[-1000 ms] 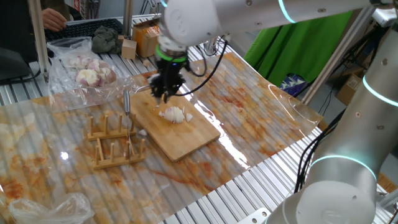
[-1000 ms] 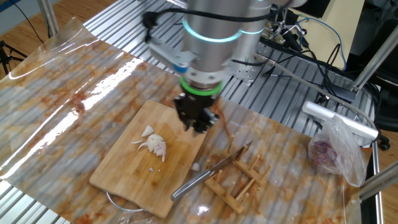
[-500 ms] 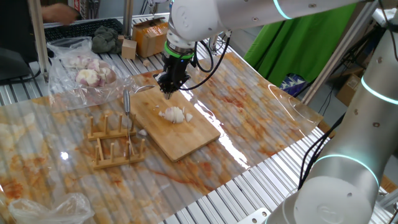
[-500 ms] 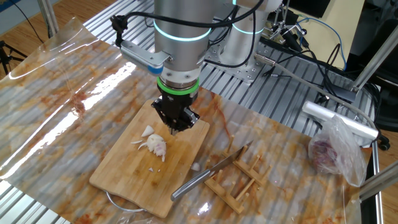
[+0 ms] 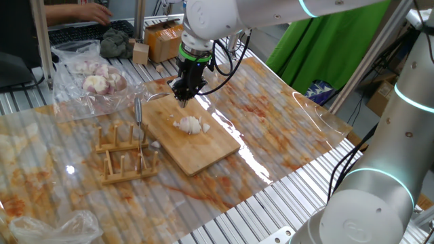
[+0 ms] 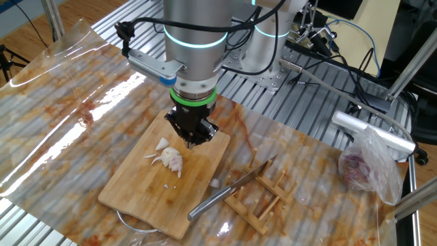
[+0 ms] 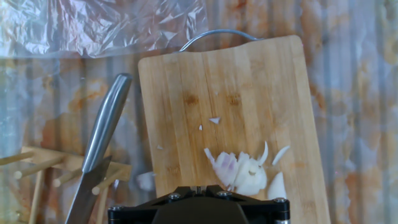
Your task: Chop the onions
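Your onions [image 7: 244, 172] are already in rough wedges at about 5 o'clock on the cutting board [image 7: 249, 93]. Gripper [image 6: 192, 139] holds nothing, is closed, and the knife [image 6: 229, 190] is untouched, so finer chopping remains.

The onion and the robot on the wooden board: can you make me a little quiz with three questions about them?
1. True or false: the pale whitish cut onion lies on the rectangular bamboo cutting board.
2. Where does the steel-handled knife rest? A) on the slotted wooden rack B) inside the clear plastic bag C) in the robot's black fingers
3. Fill in: the fingers hover over the board's ___ end, relative to the robot's base.

Key: 1 true; 2 A; 3 near.
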`<state>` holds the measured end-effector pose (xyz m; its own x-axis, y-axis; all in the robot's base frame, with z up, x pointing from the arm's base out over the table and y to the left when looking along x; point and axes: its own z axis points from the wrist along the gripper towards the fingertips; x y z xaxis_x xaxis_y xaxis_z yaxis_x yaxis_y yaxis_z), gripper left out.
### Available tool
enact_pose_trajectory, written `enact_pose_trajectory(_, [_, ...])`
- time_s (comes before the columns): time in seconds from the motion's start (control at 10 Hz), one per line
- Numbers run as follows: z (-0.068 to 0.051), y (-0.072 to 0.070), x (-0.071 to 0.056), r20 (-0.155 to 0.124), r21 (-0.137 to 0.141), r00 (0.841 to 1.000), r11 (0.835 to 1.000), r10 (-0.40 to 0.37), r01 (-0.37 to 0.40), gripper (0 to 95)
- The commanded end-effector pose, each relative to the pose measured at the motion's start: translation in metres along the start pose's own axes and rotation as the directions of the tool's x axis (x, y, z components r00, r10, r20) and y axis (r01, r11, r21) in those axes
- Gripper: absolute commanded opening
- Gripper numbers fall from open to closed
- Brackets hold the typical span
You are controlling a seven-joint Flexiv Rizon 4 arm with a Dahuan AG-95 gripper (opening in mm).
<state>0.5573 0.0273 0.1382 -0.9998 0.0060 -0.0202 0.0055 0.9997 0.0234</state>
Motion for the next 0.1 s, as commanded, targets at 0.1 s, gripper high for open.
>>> enact_pose_trajectory(0.1, [-0.0009,-0.0001,0.0014,-0.011,0.004,1.000,1.000,0.016,-0.016,19.0])
